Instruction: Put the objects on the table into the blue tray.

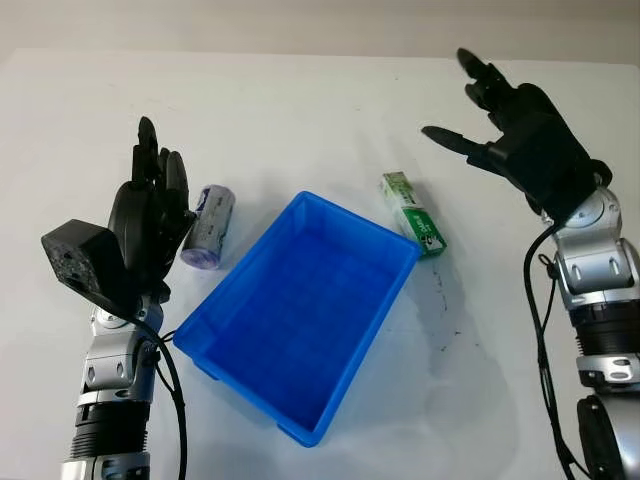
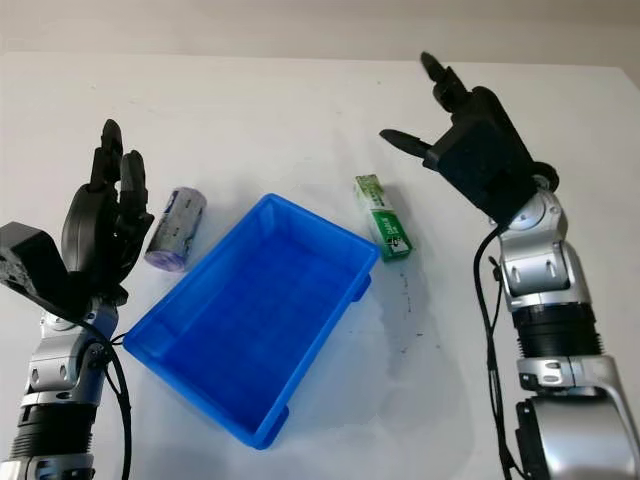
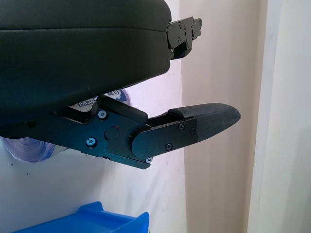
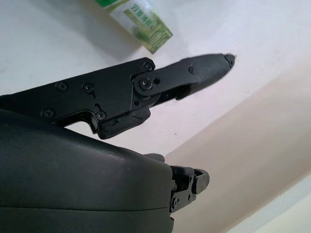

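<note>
Blue tray (image 1: pixel 300 310) sits between both targets, still unloaded. Your left hand (image 1: pixel 150 215) is open beside the purple-labelled roll (image 1: pixel 207 227), probably a cylinder: it may roll away. Your right hand (image 1: pixel 520 125), open, holds nothing above the green carton (image 1: pixel 412 213); a shallow approach could push it off.

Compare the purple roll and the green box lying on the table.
The purple roll is a cylinder, the green box a flat-sided carton. The roll lies left of the blue tray, beside the open left hand; the box lies by the tray's far right corner, near the open right hand. Both lie on their sides, outside the tray, ungrasped.
</note>
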